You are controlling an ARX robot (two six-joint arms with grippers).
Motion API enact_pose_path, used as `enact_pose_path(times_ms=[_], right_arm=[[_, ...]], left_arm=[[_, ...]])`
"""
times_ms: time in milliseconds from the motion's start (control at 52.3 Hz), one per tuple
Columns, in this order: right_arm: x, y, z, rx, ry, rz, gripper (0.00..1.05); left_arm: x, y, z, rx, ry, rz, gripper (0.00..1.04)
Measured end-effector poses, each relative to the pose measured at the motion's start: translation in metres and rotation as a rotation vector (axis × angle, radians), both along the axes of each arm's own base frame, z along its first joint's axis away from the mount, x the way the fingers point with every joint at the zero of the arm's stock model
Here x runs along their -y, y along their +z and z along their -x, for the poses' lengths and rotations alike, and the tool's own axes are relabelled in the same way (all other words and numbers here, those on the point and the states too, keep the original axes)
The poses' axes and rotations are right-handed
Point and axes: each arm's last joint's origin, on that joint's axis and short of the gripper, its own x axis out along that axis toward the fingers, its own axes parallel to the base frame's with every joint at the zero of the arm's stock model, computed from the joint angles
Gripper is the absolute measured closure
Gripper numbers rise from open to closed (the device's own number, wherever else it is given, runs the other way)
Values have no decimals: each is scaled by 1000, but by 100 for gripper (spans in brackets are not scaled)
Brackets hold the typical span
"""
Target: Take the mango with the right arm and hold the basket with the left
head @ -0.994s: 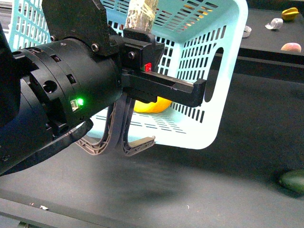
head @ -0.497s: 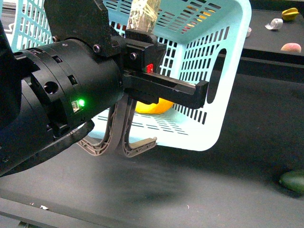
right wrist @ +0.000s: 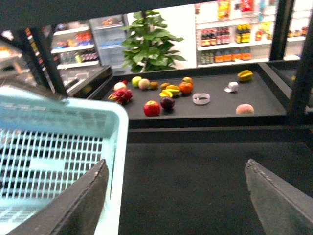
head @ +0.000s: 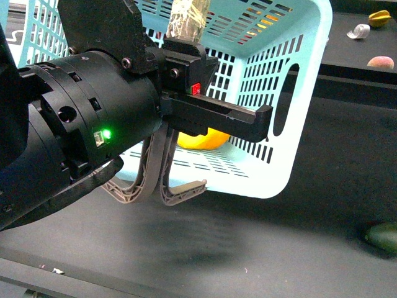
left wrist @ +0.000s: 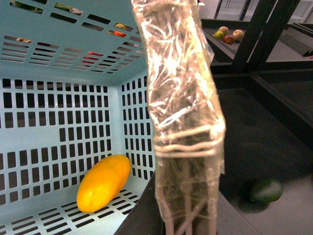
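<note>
Glare on taped handle (left wrist: 182,88), blurred basket (right wrist: 63,142), dim tabletop (head: 279,248)

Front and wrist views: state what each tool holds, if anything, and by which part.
The left tool grips the basket by its tape-wrapped handle. The right tool is open and holds nothing.

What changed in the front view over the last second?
The basket, held by its taped handle in the left gripper, drifted slightly rightward in the front view, the gripper with it. The mango remains inside; the dark green fruit has not moved.
</note>
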Motion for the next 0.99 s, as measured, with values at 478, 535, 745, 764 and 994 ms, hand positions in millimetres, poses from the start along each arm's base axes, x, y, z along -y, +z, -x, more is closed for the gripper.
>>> enact_pose_path(times_ms=[478,535,745,764,994], right_arm=[[18,-22,0,-2,-11,47,103],[19,-25,0,-5,-13,47,103],[19,-37,0,-1,-13,47,103],[19,-38,0,-4,-13,47,103],[19,-38,0,-2,-13,47,103]], left_arm=[[0,0,0,0,3,0,99],[0,0,0,0,3,0,99],[0,0,0,0,2,0,99],[0,0,0,0,1,-1,99],[0,0,0,0,2,0,99]])
